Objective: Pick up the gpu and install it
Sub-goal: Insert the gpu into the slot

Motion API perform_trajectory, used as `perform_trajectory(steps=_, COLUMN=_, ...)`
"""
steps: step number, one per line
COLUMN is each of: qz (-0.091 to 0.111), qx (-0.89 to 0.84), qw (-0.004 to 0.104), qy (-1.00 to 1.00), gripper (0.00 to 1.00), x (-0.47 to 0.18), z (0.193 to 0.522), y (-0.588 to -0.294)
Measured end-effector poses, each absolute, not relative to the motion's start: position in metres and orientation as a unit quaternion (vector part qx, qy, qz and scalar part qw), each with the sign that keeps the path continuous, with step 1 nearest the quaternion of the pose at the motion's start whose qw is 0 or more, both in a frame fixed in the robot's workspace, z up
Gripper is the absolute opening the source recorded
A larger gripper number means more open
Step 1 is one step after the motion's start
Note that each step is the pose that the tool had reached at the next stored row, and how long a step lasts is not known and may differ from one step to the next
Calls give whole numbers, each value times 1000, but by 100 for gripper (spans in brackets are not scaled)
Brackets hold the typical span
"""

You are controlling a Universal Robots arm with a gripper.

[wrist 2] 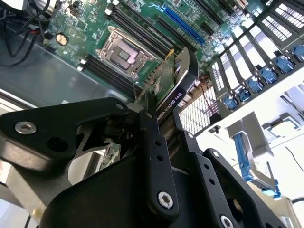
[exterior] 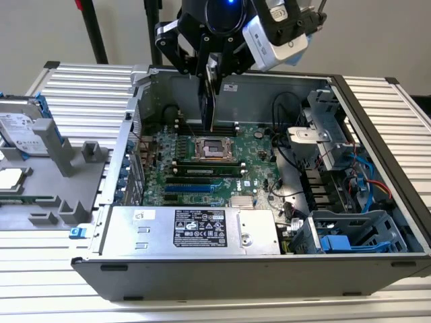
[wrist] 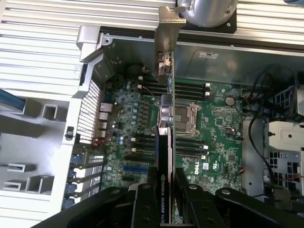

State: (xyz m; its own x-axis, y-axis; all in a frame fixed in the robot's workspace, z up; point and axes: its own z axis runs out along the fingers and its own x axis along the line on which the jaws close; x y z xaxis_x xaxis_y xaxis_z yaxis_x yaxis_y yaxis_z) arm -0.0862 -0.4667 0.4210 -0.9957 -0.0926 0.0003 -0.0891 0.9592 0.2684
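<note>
The gripper (exterior: 211,66) hangs over the far part of the open computer case (exterior: 374,134). Its two black fingers are pinched on the gpu (exterior: 208,104), which is held on edge in the air above the motherboard (exterior: 202,171), near the CPU socket (exterior: 214,149) and not seated in any slot.

In the exterior view the gpu is only a thin dark strip. The second wrist view shows its black shroud face and green board edge (wrist 2: 175,78) clamped between the fingers (wrist 2: 151,142), with a blue expansion slot (wrist 2: 183,24) on the board beyond. The first wrist view looks along the gpu (wrist: 165,142) edge-on and shows its silver end bracket (wrist: 165,38) at the end away from the gripper.

The exterior view also shows a power supply (exterior: 195,229) along the near side of the case and a blue drive cage (exterior: 350,239) at the exterior view's right. A grey fixture tray (exterior: 47,178) carrying a hard drive (exterior: 20,124) stands outside the case on the exterior view's left.
</note>
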Motion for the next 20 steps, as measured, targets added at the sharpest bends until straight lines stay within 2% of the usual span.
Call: perform_trajectory(steps=20, qz=-135, qx=83, qw=11, qy=-987, gripper=0, x=-86, z=421, y=-467)
